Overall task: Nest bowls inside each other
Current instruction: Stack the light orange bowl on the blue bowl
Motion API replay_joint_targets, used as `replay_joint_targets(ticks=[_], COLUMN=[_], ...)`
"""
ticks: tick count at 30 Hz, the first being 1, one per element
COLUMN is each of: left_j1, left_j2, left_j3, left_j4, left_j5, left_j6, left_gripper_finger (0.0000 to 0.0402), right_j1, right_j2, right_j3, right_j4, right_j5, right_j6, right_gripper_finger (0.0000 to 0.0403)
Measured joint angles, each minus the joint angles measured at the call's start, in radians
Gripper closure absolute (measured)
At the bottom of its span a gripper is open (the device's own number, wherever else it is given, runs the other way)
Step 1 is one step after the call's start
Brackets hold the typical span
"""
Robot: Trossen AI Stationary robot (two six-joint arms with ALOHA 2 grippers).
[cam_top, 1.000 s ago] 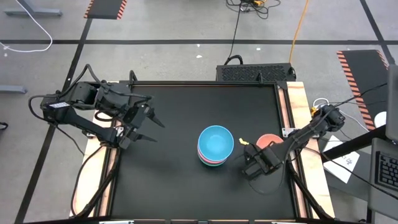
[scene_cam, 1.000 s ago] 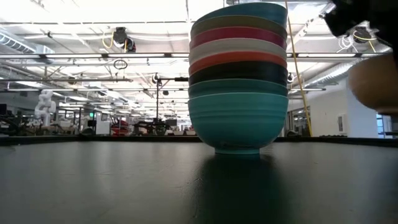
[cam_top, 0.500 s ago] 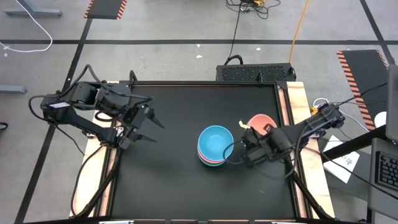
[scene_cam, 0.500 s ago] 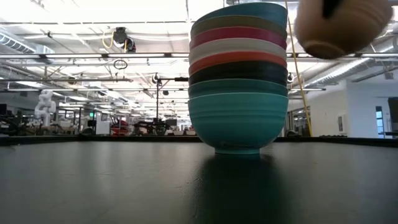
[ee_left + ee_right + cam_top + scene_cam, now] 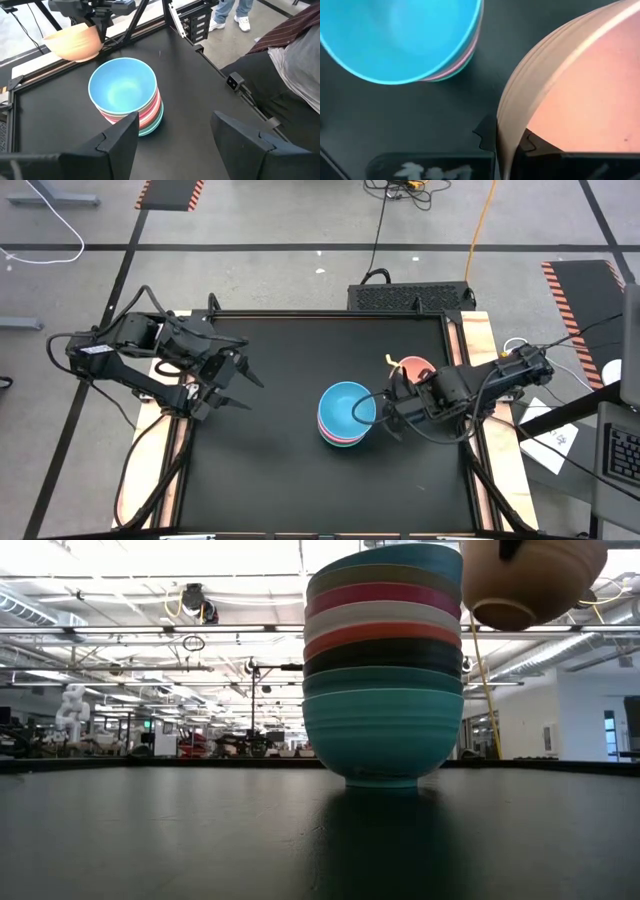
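One bowl is left outside the stack; the peach-orange bowl hangs in the air, pinched by its rim in the right gripper, whose fingers are pressed tight on the wall of the bowl, as the right wrist view shows; a second ago that bowl sat low at the right edge of the table, and it has since been lifted and carried inward; it is now just beside the stack of bowls, level with the top, with its foot a little below the rim of the blue bowl in the low view; the lift therefore looks nearly done and the carry too; what seems to remain is a little more lift, a short shift over the blue bowl, a lowering, and a release, which would finish the nesting.

Eight bowls appear to be nested already, turquoise at the bottom and blue on top, standing near the middle of the table; the stack has not moved.

The left gripper waits near the left side of the table, well apart from the stack, fingers spread and empty, unchanged over the last second.
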Motion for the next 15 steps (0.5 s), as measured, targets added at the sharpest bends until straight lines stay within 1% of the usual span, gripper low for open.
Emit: replay_joint_targets(ticks=[3,12,15], left_j1=[0.0,0.0,0.0], left_j2=[0.0,0.0,0.0], left_j3=[0.0,0.0,0.0], left_j4=[0.0,-0.002,-0.005], left_j5=[0.0,-0.001,-0.001], left_j6=[0.001,0.008,0.004], left_gripper_finger=[0.0151,0.0151,0.0151], right_j1=[-0.016,-0.021,-0.021], right_j2=[0.0,0.0,0.001], right_j3=[0.02,0.221,0.247], right_j4=[-0.004,0.014,0.128], right_j5=[-0.006,0.103,0.105], right_j6=[-0.039,-0.17,-0.258], right_gripper_finger=[0.0402,0.0403,0.0403])
